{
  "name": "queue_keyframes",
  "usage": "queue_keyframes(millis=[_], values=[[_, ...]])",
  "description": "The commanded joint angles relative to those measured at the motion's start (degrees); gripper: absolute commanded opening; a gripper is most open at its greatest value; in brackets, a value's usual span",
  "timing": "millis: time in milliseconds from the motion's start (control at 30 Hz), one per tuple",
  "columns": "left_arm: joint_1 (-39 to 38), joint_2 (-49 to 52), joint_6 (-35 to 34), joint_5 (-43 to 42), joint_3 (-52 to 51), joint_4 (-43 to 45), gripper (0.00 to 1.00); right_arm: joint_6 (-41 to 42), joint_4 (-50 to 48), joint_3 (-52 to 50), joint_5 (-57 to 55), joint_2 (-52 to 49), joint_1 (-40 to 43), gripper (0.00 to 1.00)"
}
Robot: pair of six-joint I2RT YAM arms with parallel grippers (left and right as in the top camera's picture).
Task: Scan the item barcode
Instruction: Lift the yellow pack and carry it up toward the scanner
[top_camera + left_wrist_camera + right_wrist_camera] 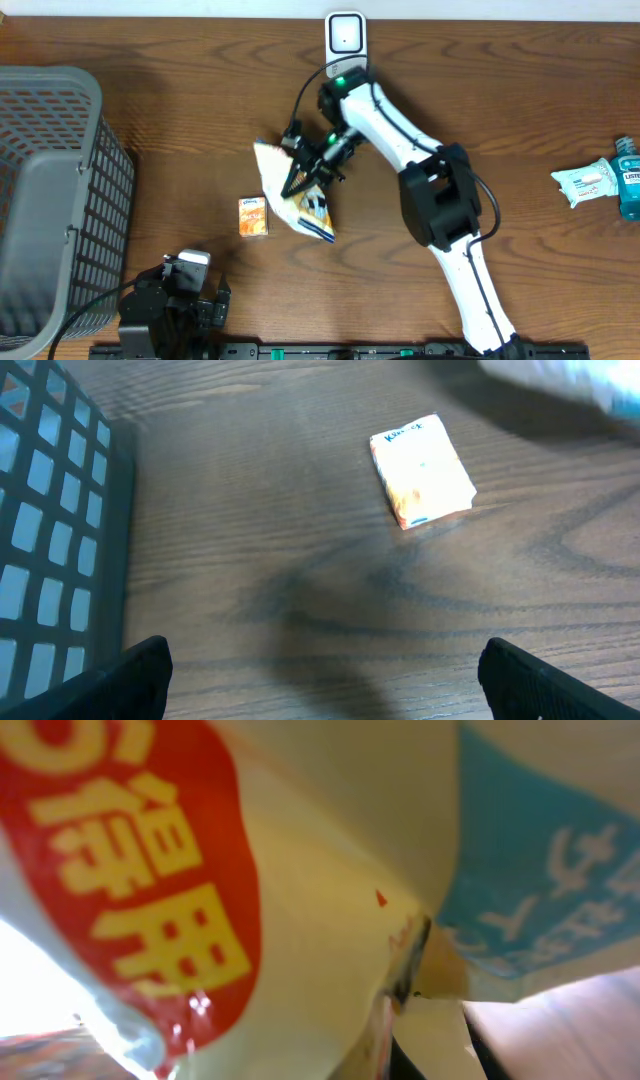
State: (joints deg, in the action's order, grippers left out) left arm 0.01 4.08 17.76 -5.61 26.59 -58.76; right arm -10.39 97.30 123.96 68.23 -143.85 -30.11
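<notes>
The item is a cream snack bag (pixel 296 196) with red and blue print, held up above the table's middle. My right gripper (pixel 303 176) is shut on its top edge. In the right wrist view the bag (pixel 300 900) fills almost the whole frame, pinched at the bottom. The white barcode scanner (pixel 346 35) stands at the far edge, behind the right arm. My left gripper (pixel 325 675) hangs open over bare wood near the front left, holding nothing. No barcode shows in any view.
A small orange tissue pack (pixel 254 216) (pixel 421 470) lies just left of the bag. A grey mesh basket (pixel 50 190) (pixel 50 540) fills the left side. A wipes pack (pixel 588 182) and a blue bottle (pixel 629 180) sit at the right edge.
</notes>
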Motion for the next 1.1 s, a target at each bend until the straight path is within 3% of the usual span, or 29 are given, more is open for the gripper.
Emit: queue_keyframes(millis=[0,100,367,567,633,700,1067], values=[[0.3,0.0,-0.7,0.3,-0.1,-0.1,0.98,0.9,0.2,0.0,12.8,0.0,0.8,0.01],[0.3,0.0,-0.7,0.3,-0.1,-0.1,0.98,-0.4,0.2,0.0,13.9,0.0,1.0,0.01],[0.3,0.0,-0.7,0.3,-0.1,-0.1,0.98,-19.5,0.2,0.0,18.2,0.9,1.0,0.01],[0.3,0.0,-0.7,0.3,-0.1,-0.1,0.98,-41.1,0.2,0.0,20.0,4.1,2.0,0.01],[0.3,0.0,-0.7,0.3,-0.1,-0.1,0.98,-52.4,0.2,0.0,17.0,4.7,1.7,0.01],[0.3,0.0,-0.7,0.3,-0.1,-0.1,0.98,-57.2,0.2,0.0,17.0,4.7,1.2,0.01],[0.3,0.0,-0.7,0.3,-0.1,-0.1,0.98,-72.4,0.2,0.1,21.3,6.4,-0.5,0.01]])
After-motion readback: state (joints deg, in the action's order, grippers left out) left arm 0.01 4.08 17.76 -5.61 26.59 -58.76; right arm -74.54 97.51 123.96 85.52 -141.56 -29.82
